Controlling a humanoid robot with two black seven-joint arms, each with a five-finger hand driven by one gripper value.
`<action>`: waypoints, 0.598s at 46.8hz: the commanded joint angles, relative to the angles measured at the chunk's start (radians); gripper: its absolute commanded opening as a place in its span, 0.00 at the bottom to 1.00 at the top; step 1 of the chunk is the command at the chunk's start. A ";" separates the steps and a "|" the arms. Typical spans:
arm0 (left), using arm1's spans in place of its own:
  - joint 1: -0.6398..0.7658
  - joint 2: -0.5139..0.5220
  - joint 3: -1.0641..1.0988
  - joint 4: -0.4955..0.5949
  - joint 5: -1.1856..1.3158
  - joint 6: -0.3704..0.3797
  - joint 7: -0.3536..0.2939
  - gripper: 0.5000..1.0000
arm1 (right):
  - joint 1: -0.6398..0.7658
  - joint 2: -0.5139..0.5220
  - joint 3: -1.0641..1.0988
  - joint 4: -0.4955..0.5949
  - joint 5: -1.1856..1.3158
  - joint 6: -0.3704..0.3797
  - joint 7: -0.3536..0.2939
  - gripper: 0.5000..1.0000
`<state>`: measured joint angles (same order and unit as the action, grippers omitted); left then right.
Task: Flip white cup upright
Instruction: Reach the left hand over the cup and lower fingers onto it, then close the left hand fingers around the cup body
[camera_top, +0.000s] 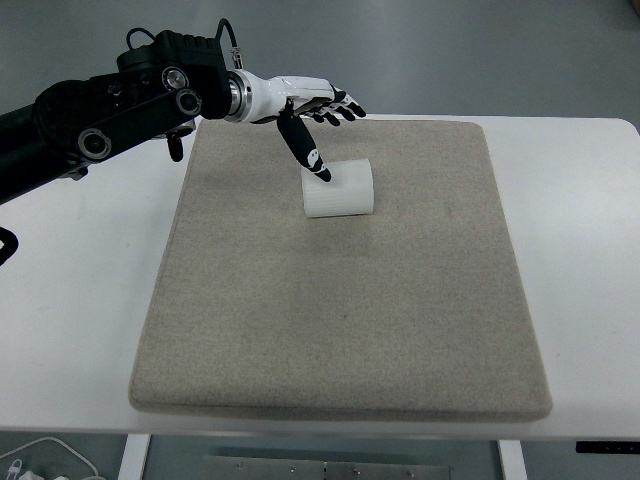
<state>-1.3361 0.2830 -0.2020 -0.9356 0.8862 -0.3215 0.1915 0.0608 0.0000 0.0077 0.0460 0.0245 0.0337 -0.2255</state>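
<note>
A white cup (340, 190) lies on its side on the beige mat (340, 300), toward the mat's far middle. My left hand (318, 125) reaches in from the upper left on a black arm. Its fingers are spread above the mat's far edge, and its black-tipped thumb (305, 152) points down to the cup's upper left edge; I cannot tell whether it touches. The hand holds nothing. My right arm does not show.
The mat covers most of a white table (80, 300). White cables (40, 462) lie on the floor at the lower left. A table control box (608, 447) shows under the front right edge.
</note>
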 joint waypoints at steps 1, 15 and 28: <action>0.003 -0.024 0.001 0.011 0.002 0.001 0.019 0.98 | 0.000 0.000 0.000 0.000 0.000 0.000 0.000 0.86; 0.009 -0.061 0.052 0.058 0.037 0.022 0.023 0.98 | -0.001 0.000 0.000 0.000 0.000 0.000 0.000 0.86; 0.011 -0.100 0.084 0.098 0.037 0.039 0.023 0.98 | -0.001 0.000 0.000 0.000 0.000 0.000 0.000 0.86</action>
<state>-1.3258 0.1866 -0.1194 -0.8413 0.9234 -0.2850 0.2142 0.0605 0.0000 0.0076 0.0460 0.0245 0.0338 -0.2256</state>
